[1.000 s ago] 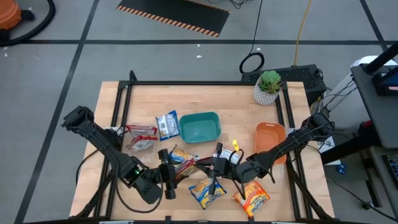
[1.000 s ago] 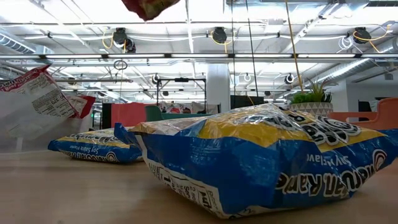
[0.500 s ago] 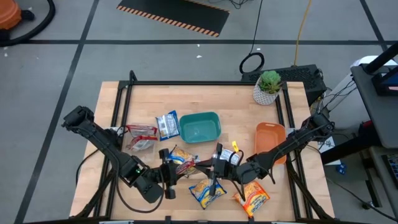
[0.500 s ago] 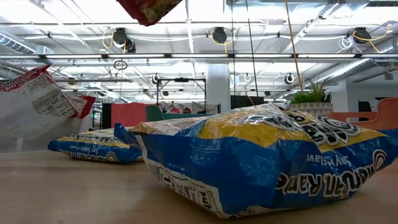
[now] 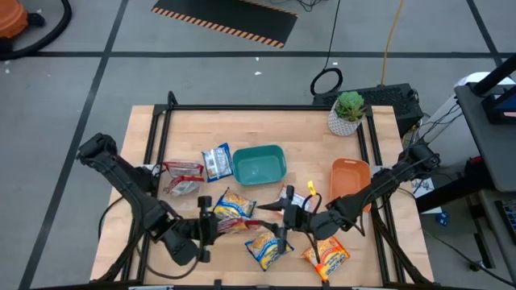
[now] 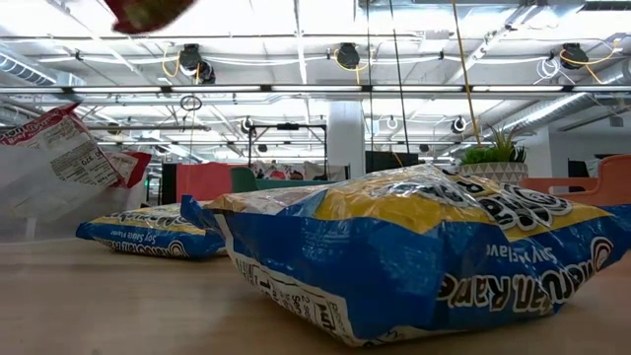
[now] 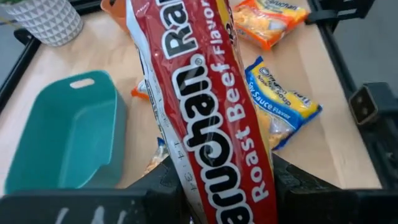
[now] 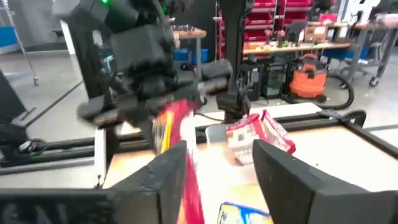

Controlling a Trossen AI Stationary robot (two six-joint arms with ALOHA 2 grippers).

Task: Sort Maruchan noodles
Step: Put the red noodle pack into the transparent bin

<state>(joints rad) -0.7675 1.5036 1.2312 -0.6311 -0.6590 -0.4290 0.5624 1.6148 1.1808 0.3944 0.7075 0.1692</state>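
Your left gripper is clamping the dark red crinkly plastic Roast Beef packet above the near table; your right gripper, fingers apart, is facing it. The slick wrapper could be slipping free onto the blue-and-yellow packets.

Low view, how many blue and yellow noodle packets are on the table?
2. The near packet fills the foreground; the far packet lies behind it, left. Others may be hidden.

Teal bin left of orange tray.
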